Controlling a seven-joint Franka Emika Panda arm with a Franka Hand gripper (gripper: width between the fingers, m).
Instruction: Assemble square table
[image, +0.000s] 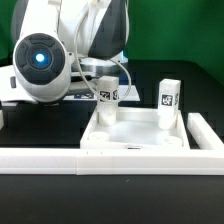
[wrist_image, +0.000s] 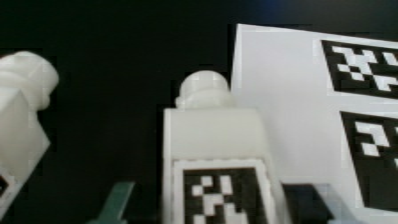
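Nearest you runs the long white rail (image: 60, 160), and just behind it sits the square table top (image: 130, 130), a shallow tray. Two tagged legs stand at its far edge, the left leg (image: 107, 95) and the right leg (image: 168, 100) by the exterior view's sides, both inside the rim. Your gripper (wrist_image: 214, 203) straddles another tagged piece, a finger on each side, the marker board (wrist_image: 285, 70) just beside it; you cannot tell whether the fingers pinch it.
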